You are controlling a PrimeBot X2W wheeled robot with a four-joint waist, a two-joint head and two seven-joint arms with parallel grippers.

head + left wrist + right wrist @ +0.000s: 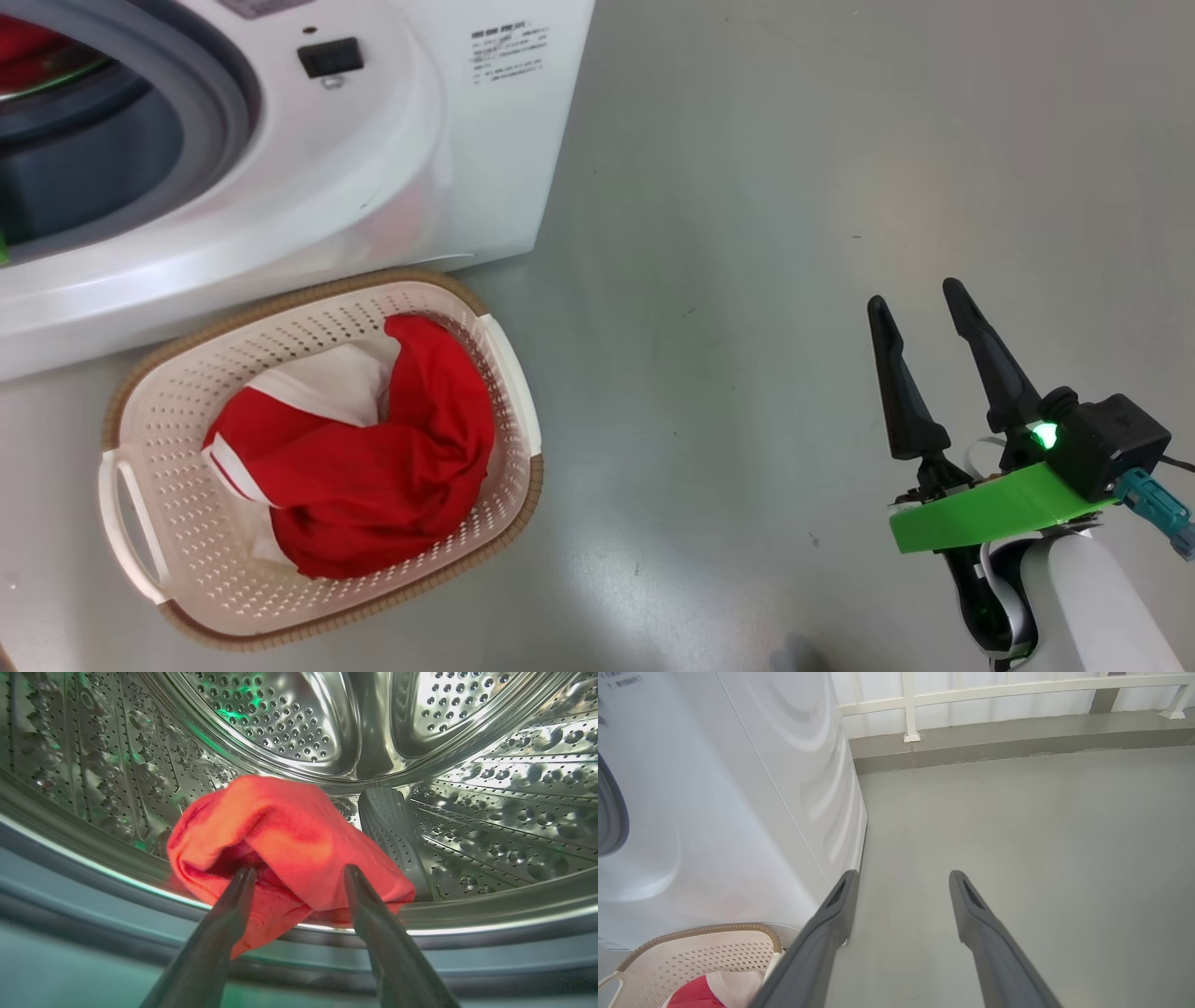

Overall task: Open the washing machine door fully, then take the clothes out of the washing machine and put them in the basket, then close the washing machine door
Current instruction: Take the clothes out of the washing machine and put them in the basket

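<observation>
left gripper (300,870) spread wide, fingers straddling the red garment (280,821) mid-frame at the drum (490,812) lip of the washing machine (448,140); nothing pinched yet. Suggest: push in deeper, close on the thick fold, lift clear of the grey ring (229,103), then swing to the basket (308,291), lower left of head view, where another garment (373,467) already lies. right gripper (915,297) spread, empty, lower right.
</observation>
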